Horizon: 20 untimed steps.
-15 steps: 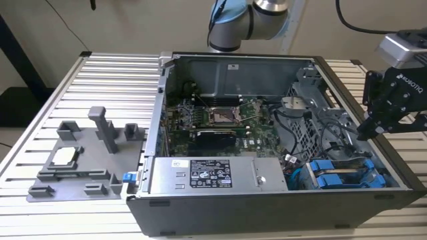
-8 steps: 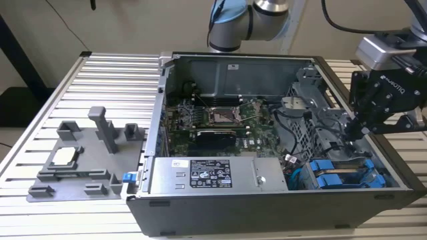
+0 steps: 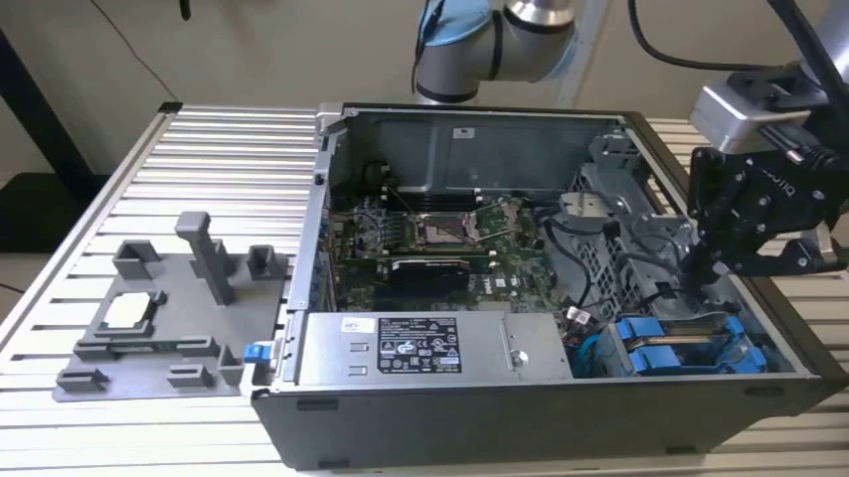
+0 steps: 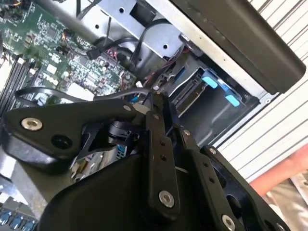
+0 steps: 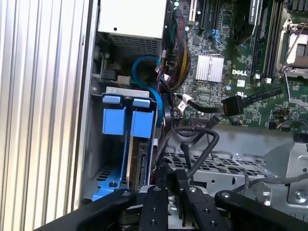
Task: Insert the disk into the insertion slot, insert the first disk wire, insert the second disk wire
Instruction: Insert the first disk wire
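At the exterior view's left, a grey fixture [image 3: 159, 313] rests on the slatted bench [image 3: 80, 238], well apart from the work. Next comes the open computer case [image 3: 531, 417], with its motherboard [image 3: 438, 234] and the labelled power supply [image 3: 424, 348].

Toward the exterior view's right, in the case's near corner, stands the drive cage [image 5: 221, 166]. In it 2 blue-fronted carriers sit side by side, both pushed home. I take the disk [image 5: 143, 122] to be the one nearer the fingers, lying fully inside the insertion slot [image 5: 126, 90], with an empty blue carrier just beside it. Step 1 looks done.

Furthest right, the gripper [image 3: 710, 266] hangs inside the case at the disk's rear end. In both wrist views its fingers [image 5: 155, 204] are drawn close together, seemingly pinching the end of a black wire [image 5: 215, 140]. By my reckoning the work stands at the wiring. No plug is plainly seated in the disk, so 1 or both wires remain.
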Tool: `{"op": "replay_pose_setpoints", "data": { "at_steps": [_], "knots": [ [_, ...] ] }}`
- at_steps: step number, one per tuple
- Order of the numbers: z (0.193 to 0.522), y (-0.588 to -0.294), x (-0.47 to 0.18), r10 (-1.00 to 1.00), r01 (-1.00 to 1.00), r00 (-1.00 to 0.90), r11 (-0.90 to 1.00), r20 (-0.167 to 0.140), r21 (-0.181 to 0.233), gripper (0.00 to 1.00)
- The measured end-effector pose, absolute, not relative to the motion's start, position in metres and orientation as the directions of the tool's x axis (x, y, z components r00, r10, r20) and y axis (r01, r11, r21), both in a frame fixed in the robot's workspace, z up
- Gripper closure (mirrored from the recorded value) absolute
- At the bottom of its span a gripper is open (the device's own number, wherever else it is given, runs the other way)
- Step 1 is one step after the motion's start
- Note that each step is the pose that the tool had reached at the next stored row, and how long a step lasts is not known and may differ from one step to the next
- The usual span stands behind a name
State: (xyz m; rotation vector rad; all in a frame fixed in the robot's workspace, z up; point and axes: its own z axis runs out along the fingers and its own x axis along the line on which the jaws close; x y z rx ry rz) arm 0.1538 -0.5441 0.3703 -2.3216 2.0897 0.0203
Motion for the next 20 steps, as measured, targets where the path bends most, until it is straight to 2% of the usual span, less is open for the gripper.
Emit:
{"op": "replay_pose_setpoints", "data": {
  "at_steps": [7, 20],
  "knots": [
    [0.363, -0.561, 0.147, -0.994, -0.994, 0.106, -0.106, -0.021, -0.013, 0.81],
    [0.356, -0.566, 0.144, -0.993, -0.988, 0.118, -0.116, -0.011, -0.105, 0.81]
  ]
}}
